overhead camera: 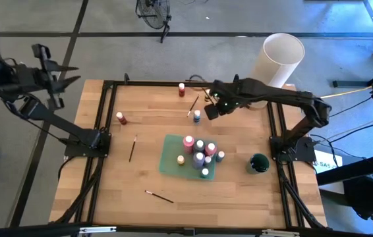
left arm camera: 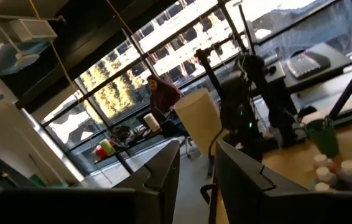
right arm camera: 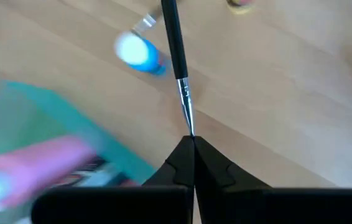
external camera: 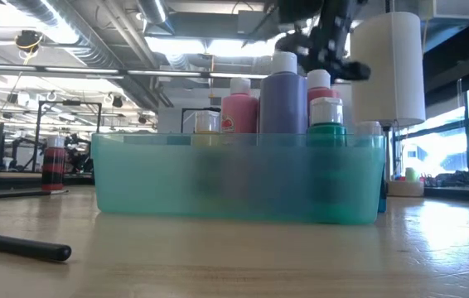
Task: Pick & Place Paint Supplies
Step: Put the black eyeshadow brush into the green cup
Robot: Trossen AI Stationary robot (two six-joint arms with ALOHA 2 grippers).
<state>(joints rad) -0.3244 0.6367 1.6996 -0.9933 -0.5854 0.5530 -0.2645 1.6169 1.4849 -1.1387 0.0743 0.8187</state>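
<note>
My right gripper [right arm camera: 191, 144] is above the far part of the wooden table [overhead camera: 239, 197], between the blue paint bottle [overhead camera: 197, 116] and the large white cylinder [overhead camera: 277, 60]. Its two fingers are pressed together on the bristle end of a thin dark-handled brush [right arm camera: 177, 68]. The handle points away from the fingertips and passes just beside the blue bottle, which stands alone on the wood near the teal tray [overhead camera: 171, 161].

My left gripper [overhead camera: 60, 74] waits off the table, beyond its far left corner. Its fingers [left arm camera: 163, 177] stand a little apart and I see nothing between them.

In the tray stand several small bottles close together: a pink one [overhead camera: 188, 141], a purple one [overhead camera: 199, 159], a green one [overhead camera: 205, 172] and some others with white caps. In the low view the purple bottle [external camera: 283, 99] is the tallest behind the tray wall [external camera: 176, 182].

One red bottle [overhead camera: 181, 89] stands near the far edge of the table, and another red bottle [overhead camera: 120, 118] stands toward the left side. A second brush [overhead camera: 132, 148] lies on the wood to the left of the tray, and a third brush [overhead camera: 159, 195] lies near the front edge. A dark green cup [overhead camera: 258, 163] stands to the right of the tray, apart from it.
</note>
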